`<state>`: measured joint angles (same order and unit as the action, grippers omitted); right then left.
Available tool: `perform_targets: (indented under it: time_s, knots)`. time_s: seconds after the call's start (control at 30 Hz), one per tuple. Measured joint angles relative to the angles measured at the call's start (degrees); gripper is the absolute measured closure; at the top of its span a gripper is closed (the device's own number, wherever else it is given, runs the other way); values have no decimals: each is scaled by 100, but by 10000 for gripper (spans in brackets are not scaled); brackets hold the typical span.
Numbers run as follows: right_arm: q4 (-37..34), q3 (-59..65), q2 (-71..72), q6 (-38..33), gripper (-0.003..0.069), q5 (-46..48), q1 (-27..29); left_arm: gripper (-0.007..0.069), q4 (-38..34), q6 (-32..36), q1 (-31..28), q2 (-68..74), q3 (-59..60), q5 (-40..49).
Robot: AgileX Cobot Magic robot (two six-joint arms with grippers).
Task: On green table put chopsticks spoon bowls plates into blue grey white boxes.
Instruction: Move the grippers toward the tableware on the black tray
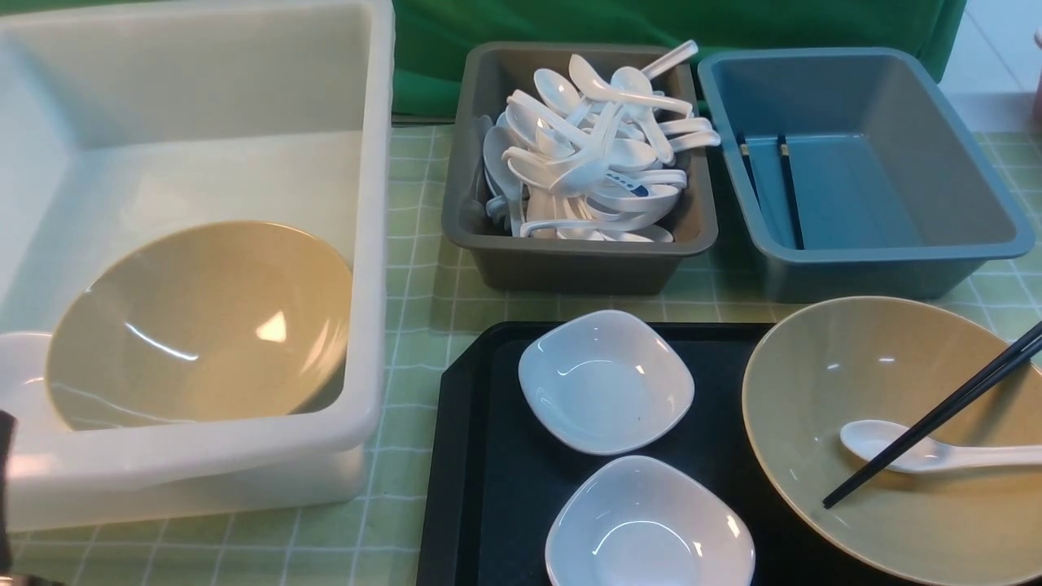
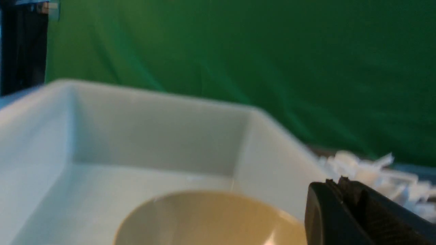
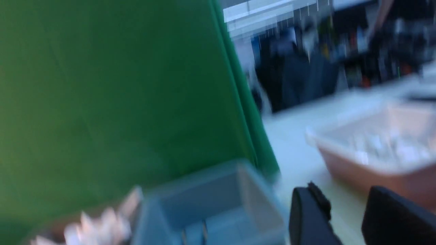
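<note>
The white box [image 1: 370, 244] at the left holds a tan bowl [image 1: 203, 325]. The grey box [image 1: 570, 264] in the middle is heaped with white spoons [image 1: 594, 155]. A pair of black chopsticks [image 1: 788, 191] lies in the blue box [image 1: 887, 256]. On the black tray [image 1: 472, 456] sit two small white plates [image 1: 606, 378] [image 1: 647, 525] and a second tan bowl [image 1: 871, 366], which holds a white spoon [image 1: 912, 452] and black chopsticks [image 1: 936, 415]. My left gripper [image 2: 335, 182] is shut and empty, near the white box [image 2: 153, 136]. My right gripper [image 3: 345, 195] is open and empty, beside the blue box [image 3: 211, 197].
A green checked cloth [image 1: 415, 268] covers the table, and a green backdrop [image 1: 570, 20] hangs behind the boxes. A pinkish box [image 3: 374, 149] stands beyond the backdrop's edge in the blurred right wrist view. Part of a white dish [image 1: 20, 366] shows at the white box's left end.
</note>
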<state>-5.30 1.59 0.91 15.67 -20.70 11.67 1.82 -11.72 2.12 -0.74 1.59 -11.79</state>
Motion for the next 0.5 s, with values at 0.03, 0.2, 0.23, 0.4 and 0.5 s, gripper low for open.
perform_targets:
  time_s: [0.03,0.2,0.23,0.4,0.5]
  knots:
    - [-4,-5,0,87,415,-107,0,627,-88,-45,0,0,0,-257]
    - [-23,-948,-99,338,415,499,0,627,-880,-850,0,0,-329,-1573]
    - [-23,-1391,-292,354,415,654,1,627,-989,-951,0,18,-651,-1440]
    - [-23,-2921,-1452,220,415,1332,7,627,-1022,-1046,0,711,-2380,-424]
    - [-23,-3831,-2370,-48,415,1980,7,627,-824,-1046,0,1520,-3482,853]
